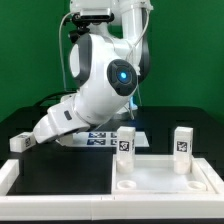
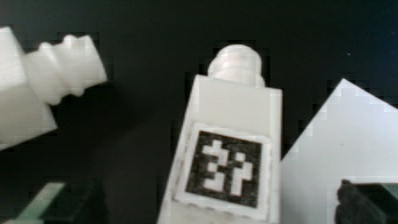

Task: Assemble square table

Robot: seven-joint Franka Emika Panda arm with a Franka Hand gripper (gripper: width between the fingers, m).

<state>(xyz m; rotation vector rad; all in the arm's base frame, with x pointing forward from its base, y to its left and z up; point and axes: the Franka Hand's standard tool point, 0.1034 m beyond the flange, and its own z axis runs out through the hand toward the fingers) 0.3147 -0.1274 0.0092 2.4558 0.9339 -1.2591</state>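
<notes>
- The arm is bent low over the black table, with its wrist towards the exterior view's left.
- The gripper shows clearly only in the wrist view. Its two dark fingers stand wide apart, with black table visible between the left finger and the part lying between them, and a white flat part between that part and the right finger. It grips nothing.
- The tagged leg sits between the fingers with its black-and-white tag facing the wrist camera. Its narrow threaded tip points away from the gripper. No contact with either finger is seen.
- The second leg is just beside the tagged leg but apart from it. It is tilted, and its ribbed threaded end is turned towards the tagged leg's tip.
- A white flat corner is on the tagged leg's other side. Which part it belongs to cannot be told.
- The square top lies flat at the exterior view's lower right, rim upward, with round corner holes visible.
- Two upright legs stand at the top's far edge: the inner upright leg and the outer upright leg. Whether they rest on the top or behind it cannot be told.
- Another white tagged block, the far-left leg, sits at the exterior view's left, near the arm's lower end.
- The marker board lies flat beneath the arm.
- The low border rail runs along the table's near edge at the exterior view's left.
</notes>
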